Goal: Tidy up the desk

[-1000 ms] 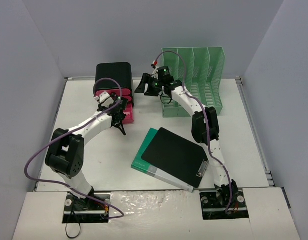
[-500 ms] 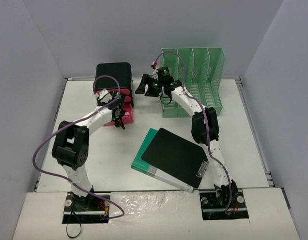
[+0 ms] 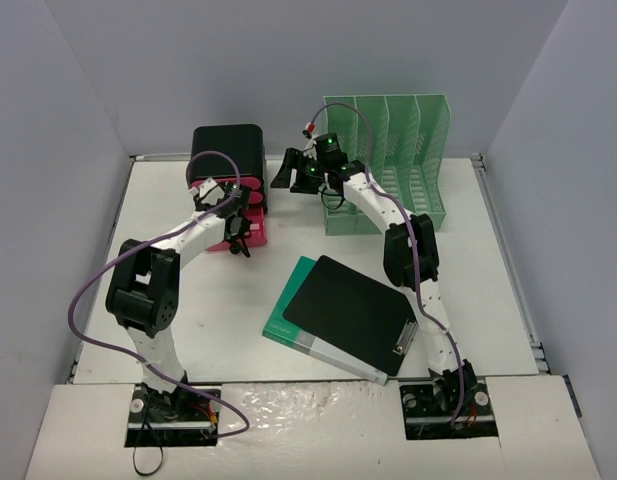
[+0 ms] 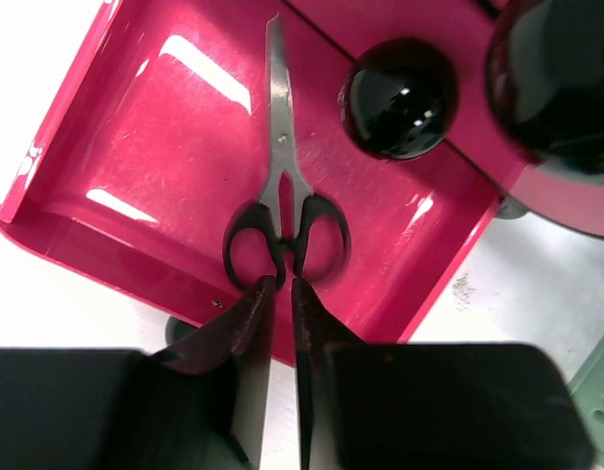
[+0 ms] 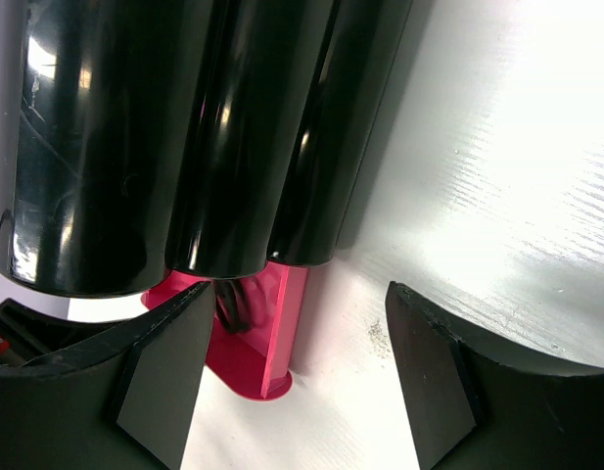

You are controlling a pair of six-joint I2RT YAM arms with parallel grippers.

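Left hand point(image 4: 280, 286): almost closed, tips pinching the scissors point(image 4: 282, 211) where the two handle loops meet.
Scissors: flat in the pink tray point(image 4: 164, 157), blades pointing away from the hand.
Right hand point(image 5: 302, 288): wide open, holding nothing, just beside the black tubes point(image 5: 233, 127).
Counter point(image 3: 488, 260): white, under both arms; green file rack point(image 3: 408, 150) at the far side, black clipboard point(image 3: 353, 310) near the front.
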